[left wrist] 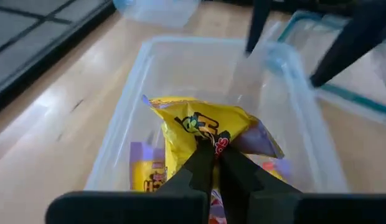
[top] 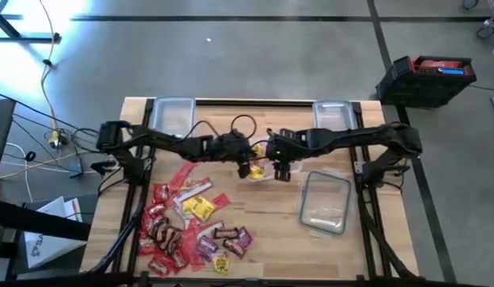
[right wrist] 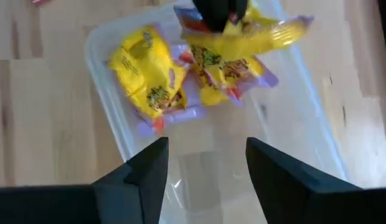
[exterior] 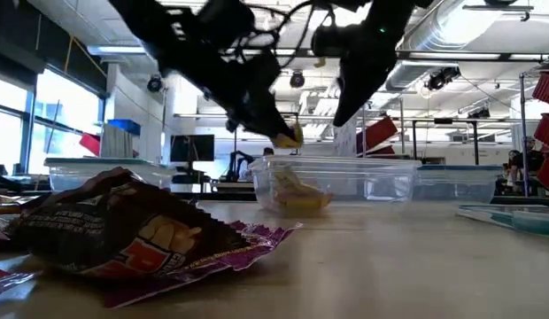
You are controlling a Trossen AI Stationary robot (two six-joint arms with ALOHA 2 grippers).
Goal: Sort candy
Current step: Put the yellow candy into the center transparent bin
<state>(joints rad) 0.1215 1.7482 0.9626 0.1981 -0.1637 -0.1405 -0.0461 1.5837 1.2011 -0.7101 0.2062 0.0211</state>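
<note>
Table: wooden table (top: 374,239), mid-sort.
Left gripper (left wrist: 215,149): pinching a yellow packet (left wrist: 202,121) above the mid-table tub (right wrist: 106,124).
Right gripper (right wrist: 205,162): fingers spread, empty, beside it.
Sorted: a few yellow packets in the tub.
Left: candy pile (top: 191,227) near the front-left edge.

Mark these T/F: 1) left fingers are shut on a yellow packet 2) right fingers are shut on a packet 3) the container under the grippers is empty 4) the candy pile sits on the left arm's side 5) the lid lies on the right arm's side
1. True. The left gripper pinches a yellow packet above the clear container.
2. False. The right gripper is open with nothing between its fingers, over the same container.
3. False. Yellow packets already lie in it.
4. True. The candy pile sits on the table on the left arm's side.
5. True. The lid lies flat on the right arm's side.
</note>
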